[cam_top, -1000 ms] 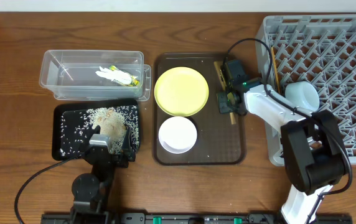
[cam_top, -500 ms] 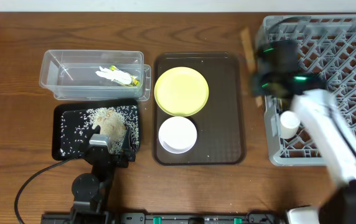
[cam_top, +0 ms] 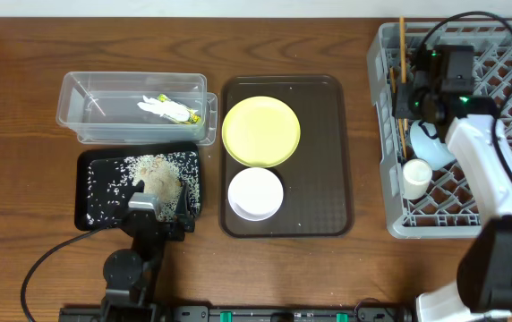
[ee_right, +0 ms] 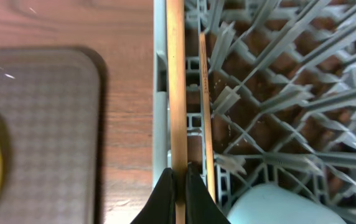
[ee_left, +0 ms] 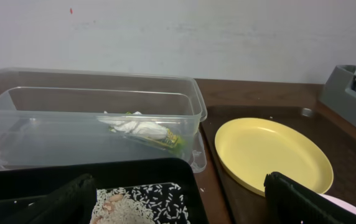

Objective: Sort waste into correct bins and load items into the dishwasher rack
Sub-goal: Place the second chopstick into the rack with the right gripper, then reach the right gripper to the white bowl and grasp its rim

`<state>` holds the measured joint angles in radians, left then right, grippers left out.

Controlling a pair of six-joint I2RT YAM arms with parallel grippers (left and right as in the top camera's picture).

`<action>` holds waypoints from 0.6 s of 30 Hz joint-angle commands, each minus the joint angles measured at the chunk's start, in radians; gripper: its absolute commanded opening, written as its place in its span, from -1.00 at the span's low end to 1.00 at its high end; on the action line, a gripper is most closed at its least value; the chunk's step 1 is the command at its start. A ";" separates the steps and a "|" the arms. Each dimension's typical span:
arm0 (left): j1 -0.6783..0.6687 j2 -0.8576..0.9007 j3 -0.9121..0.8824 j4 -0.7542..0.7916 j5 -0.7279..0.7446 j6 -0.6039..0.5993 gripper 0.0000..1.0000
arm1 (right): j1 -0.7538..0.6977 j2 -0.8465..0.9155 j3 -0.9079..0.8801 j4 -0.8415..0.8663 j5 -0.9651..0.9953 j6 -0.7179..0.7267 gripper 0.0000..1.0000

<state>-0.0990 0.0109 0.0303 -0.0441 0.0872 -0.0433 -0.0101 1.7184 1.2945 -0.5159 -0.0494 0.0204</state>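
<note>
My right gripper (cam_top: 412, 97) (ee_right: 179, 177) is shut on a wooden chopstick (cam_top: 402, 43) (ee_right: 176, 81), held along the left edge of the grey dishwasher rack (cam_top: 471, 215) (ee_right: 160, 74). The second chopstick (ee_right: 206, 99) lies in the rack beside it. A light blue bowl (cam_top: 435, 143) (ee_right: 277, 208) and a white cup (cam_top: 414, 177) sit in the rack. The yellow plate (cam_top: 260, 131) (ee_left: 271, 152) and white bowl (cam_top: 255, 193) rest on the brown tray. My left gripper (cam_top: 161, 207) (ee_left: 184, 205) is open over the black tray (cam_top: 95, 192) (ee_left: 134, 168) holding rice scraps (cam_top: 157, 173) (ee_left: 128, 202).
The clear tub (cam_top: 86, 112) (ee_left: 41, 118) holds the white tissue (cam_top: 156, 105) (ee_left: 137, 126) and the snack wrapper (cam_top: 184, 114) (ee_left: 165, 140). The dark brown serving tray (cam_top: 328, 179) lies between the bins and the rack. Bare wooden table surrounds them.
My right gripper lifted the chopstick off the brown tray and carried it right and back to the rack's left edge. The left arm has not moved.
</note>
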 commanded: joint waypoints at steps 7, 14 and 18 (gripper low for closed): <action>0.005 -0.007 -0.026 -0.015 0.010 0.017 0.77 | 0.040 -0.079 -0.003 -0.042 -0.030 -0.003 -0.16; 0.005 -0.007 -0.026 -0.015 0.010 0.017 0.77 | 0.229 -0.253 -0.004 -0.227 -0.261 0.095 -0.10; 0.005 -0.007 -0.026 -0.015 0.010 0.017 0.77 | 0.399 -0.245 -0.023 -0.328 -0.265 0.232 -0.18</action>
<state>-0.0990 0.0109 0.0303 -0.0441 0.0875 -0.0433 0.2996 1.4467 1.2911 -0.8127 -0.2558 0.1272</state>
